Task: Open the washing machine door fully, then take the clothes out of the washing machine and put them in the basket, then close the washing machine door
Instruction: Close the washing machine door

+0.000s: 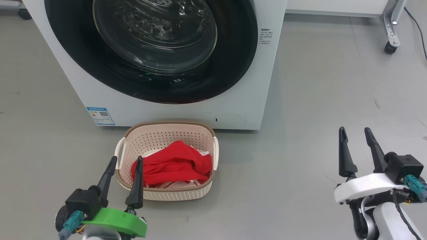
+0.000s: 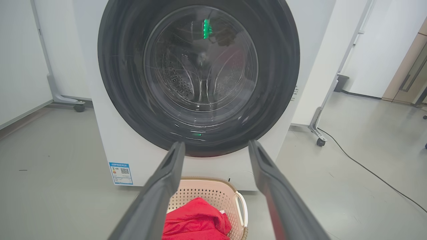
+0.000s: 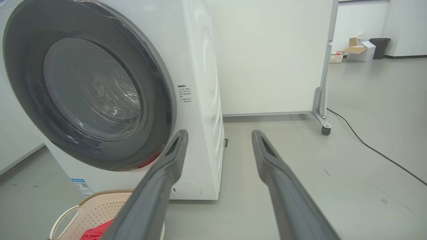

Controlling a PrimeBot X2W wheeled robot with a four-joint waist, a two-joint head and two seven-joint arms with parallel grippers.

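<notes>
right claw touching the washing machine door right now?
Apart. Head view: the right claw sits open at lower right, bare floor between it and the washing machine door.

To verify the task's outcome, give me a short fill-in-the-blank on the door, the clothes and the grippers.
1. The washing machine door is ____.
2. The clothes lie in the ____.
3. The left gripper and the right gripper both stand ____, holding nothing.
Missing words: shut; basket; open.
</notes>
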